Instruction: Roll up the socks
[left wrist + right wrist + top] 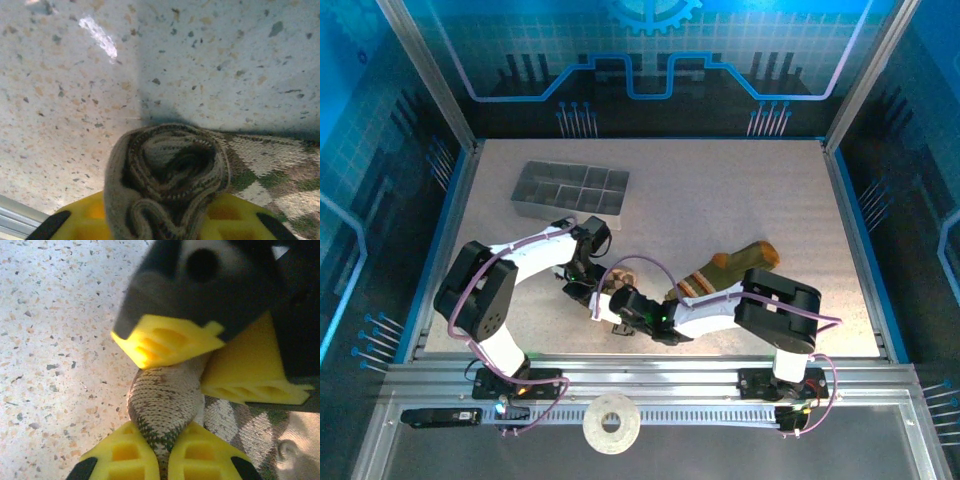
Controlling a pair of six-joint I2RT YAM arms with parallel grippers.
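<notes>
From above, my left gripper (588,288) and my right gripper (617,308) meet at the near middle of the table (740,200). Both are on the checkered sock (620,277). The green sock (725,272) lies flat by my right arm. The grey tray (570,188) sits far back.

My left wrist camera shows the checkered sock rolled into a fat curl, sitting between my yellow fingers (232,221).

My right wrist camera shows my right jaws almost closed, pinching the roll. My left jaws open around it just above.
</notes>
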